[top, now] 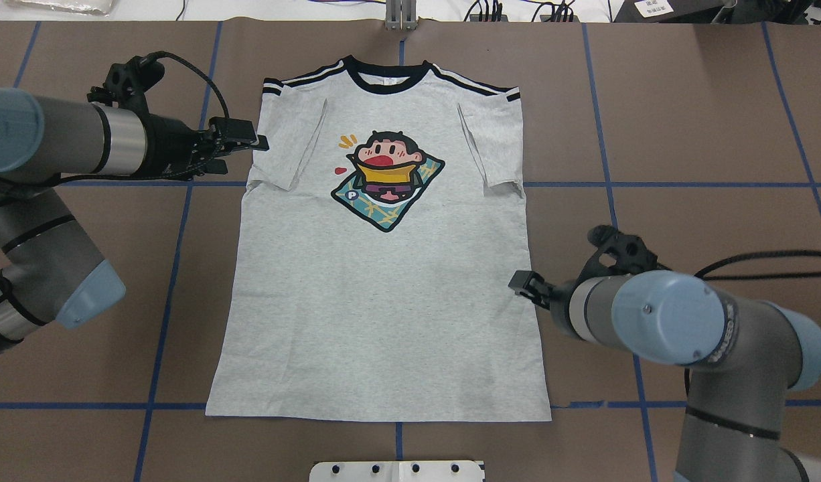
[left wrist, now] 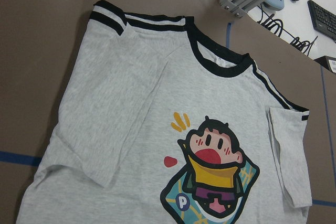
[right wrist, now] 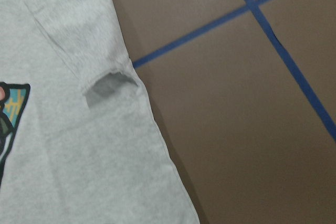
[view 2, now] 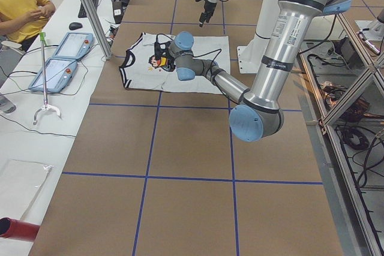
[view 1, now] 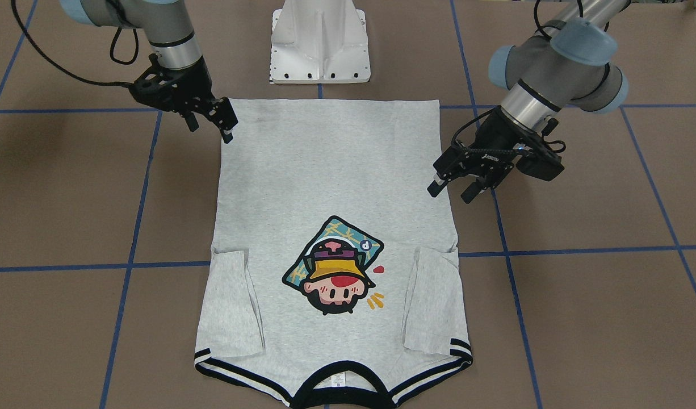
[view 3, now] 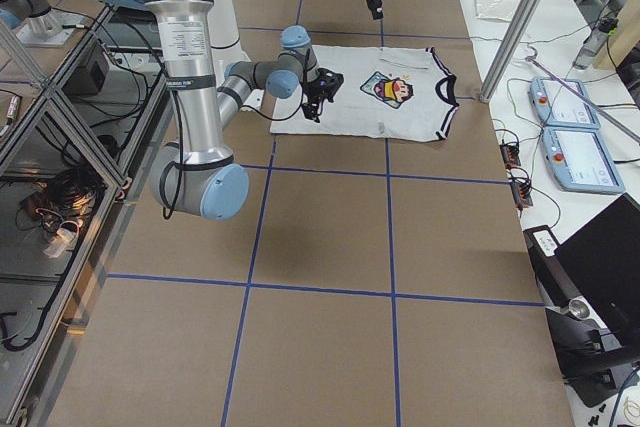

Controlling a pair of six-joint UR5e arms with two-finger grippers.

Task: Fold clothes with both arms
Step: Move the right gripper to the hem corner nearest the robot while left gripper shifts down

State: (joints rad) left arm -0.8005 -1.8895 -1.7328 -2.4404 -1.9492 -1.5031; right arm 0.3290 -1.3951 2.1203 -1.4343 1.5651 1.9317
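Observation:
The light grey T-shirt (top: 384, 301) lies flat on the brown table, print up, collar away from the robot, both sleeves folded in over the body. It also shows in the front view (view 1: 336, 187). My left gripper (top: 250, 138) hovers at the shirt's left sleeve edge; in the front view (view 1: 453, 190) its jaws stand apart and empty. My right gripper (top: 521, 281) hovers at the shirt's right side edge, below the sleeve; in the front view (view 1: 212, 125) it is open and empty. The left wrist view shows the collar and print (left wrist: 210, 161); the right wrist view shows the shirt's right edge (right wrist: 79, 156). No fingers show in either.
The white pedestal (view 1: 319, 42) stands just behind the hem. Blue tape lines (top: 651, 184) cross the brown table. An aluminium post (top: 400, 13) stands past the collar. A seated person in yellow (view 2: 18, 4) and two teach pendants (view 2: 63, 58) are beyond the far edge.

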